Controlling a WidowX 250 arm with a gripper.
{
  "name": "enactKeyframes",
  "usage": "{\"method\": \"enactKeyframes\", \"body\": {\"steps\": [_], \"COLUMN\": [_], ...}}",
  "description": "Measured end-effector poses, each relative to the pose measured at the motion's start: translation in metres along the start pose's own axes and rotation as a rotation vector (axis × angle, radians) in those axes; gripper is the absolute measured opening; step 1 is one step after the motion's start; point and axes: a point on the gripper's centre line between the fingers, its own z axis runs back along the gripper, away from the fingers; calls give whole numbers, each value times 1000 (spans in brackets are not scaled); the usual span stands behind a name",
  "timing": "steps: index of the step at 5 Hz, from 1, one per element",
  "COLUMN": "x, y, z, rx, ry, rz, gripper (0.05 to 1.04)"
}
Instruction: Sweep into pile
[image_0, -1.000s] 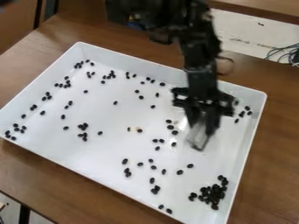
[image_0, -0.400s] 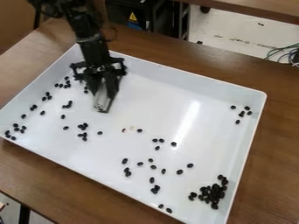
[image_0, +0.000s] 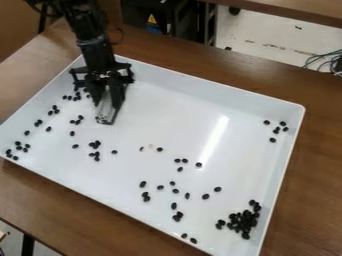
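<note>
The gripper (image_0: 107, 104) is over the upper left part of the white tray (image_0: 167, 120), its fingers closed around a pale, flat-ended sweeping tool (image_0: 106, 111) whose lower end is at the tray floor. Dark beans lie scattered over the left side and the lower middle. A dense pile of beans (image_0: 244, 220) sits near the lower right corner. Several more beans (image_0: 276, 130) lie by the right wall. Some beans close to the gripper are partly hidden behind it.
The tray stands on a brown wooden table (image_0: 40, 200), its raised walls all around. Behind the table are dark equipment (image_0: 160, 20) and, at the upper right, cables (image_0: 324, 61).
From the right side of the tray, the gripper has moved with the tool to the upper left. Many beans from the upper middle no longer show there. The lower right pile looks unchanged.
</note>
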Motion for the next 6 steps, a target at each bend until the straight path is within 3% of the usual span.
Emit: {"method": "enactKeyframes", "body": {"steps": [1, 2, 3, 4, 5, 6], "x": [-17, -41, -73, -90, -123, -173], "y": [-4, -33, -90, -133, -166, -198], "z": [6, 19, 35, 47, 24, 4], "rx": [38, 50, 52, 13, -30, -103], "ry": [-29, -52, -90, -159, -146, -117], "rz": [-36, -124, -276, -386, -486, -531], "gripper": [351, 351, 351, 351, 351, 351]}}
